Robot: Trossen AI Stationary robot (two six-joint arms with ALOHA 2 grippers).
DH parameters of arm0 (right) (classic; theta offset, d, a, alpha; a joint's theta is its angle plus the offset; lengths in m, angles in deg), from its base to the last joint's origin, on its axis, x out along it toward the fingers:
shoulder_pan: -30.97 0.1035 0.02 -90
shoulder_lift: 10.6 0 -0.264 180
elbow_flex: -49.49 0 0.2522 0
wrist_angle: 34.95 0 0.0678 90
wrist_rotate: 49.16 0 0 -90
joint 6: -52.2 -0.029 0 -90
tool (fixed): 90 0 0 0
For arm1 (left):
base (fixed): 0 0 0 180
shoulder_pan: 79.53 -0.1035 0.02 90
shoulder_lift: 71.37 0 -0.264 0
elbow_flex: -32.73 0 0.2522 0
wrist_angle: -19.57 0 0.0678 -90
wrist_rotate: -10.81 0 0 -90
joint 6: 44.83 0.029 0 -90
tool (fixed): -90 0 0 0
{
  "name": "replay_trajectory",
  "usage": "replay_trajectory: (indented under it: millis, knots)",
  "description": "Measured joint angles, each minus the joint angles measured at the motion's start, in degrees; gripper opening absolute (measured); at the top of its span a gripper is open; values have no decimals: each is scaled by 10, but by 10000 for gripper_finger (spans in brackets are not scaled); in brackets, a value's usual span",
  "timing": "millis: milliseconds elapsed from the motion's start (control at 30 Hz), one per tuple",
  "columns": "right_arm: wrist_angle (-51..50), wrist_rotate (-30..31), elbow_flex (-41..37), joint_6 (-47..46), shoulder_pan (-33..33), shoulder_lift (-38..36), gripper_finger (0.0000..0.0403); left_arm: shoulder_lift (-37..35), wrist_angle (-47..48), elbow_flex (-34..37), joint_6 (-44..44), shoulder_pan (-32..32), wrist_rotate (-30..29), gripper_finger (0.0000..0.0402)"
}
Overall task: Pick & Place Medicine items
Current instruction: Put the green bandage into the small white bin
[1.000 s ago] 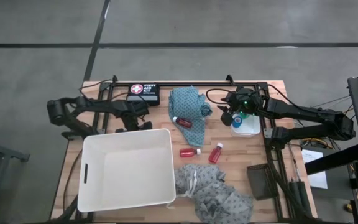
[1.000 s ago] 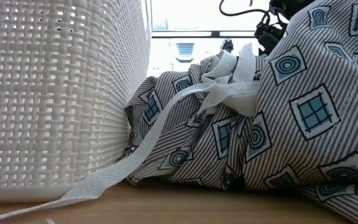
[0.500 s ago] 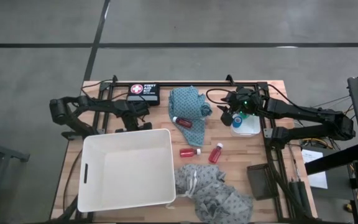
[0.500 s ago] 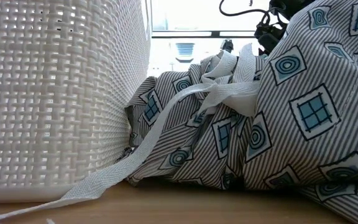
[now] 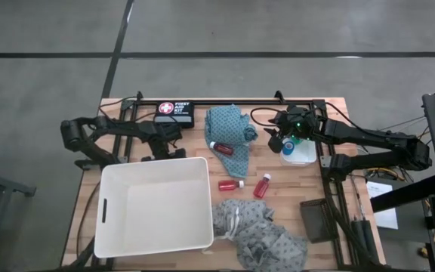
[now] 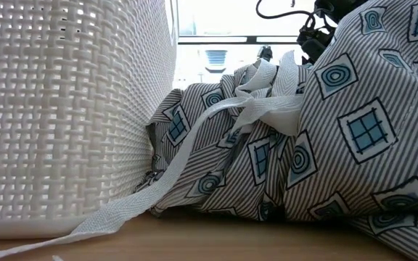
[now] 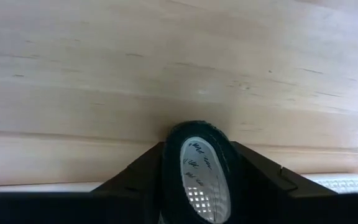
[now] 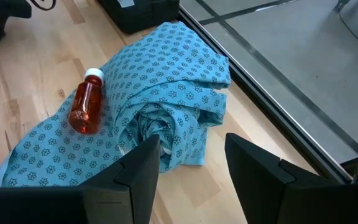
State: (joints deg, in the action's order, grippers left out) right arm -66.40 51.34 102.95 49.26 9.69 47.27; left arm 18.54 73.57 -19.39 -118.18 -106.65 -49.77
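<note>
Your left gripper (image 7: 194,180): jaws closed on dark round roll (image 7: 197,165), held just above bare wood, at far edge of white basket (image 5: 154,205). Your right gripper (image 8: 188,168): jaws apart, nothing between them, hovering just right of teal cloth (image 8: 160,93), beside white pad (image 5: 299,153). One red bottle (image 8: 86,102) lies on that cloth, white cap away from jaws. Two more red bottles (image 5: 231,184) (image 5: 263,185) lie on table (image 5: 293,189) between teal cloth and grey patterned cloth (image 6: 325,138). First aid kit (image 5: 174,112) at far edge.
</note>
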Motion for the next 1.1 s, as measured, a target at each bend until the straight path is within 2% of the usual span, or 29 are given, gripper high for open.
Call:
replay_trajectory:
  millis: [233, 367, 567, 733, 833, 1100]
  knots:
    - [0, 0, 0, 0, 0, 0, 176, -25, 54, -41, 16, -11, -21, 165]
    - [0, 0, 0, 0, 0, 0, 180, -58, 100, -76, 20, -12, -84, 165]
    - [0, 0, 0, 0, 0, 0, 180, -121, 136, -136, 37, -13, -209, 165]
    - [0, 0, 0, 0, 0, 0, 178, -167, 130, -175, 63, -13, -297, 165]
    - [0, 0, 0, 0, 0, 0, 176, -186, 108, -191, 99, -11, -331, 165]
    - [0, 0, 0, 0, 0, 0, 180, -204, -4, -195, 201, -4, -360, 165]
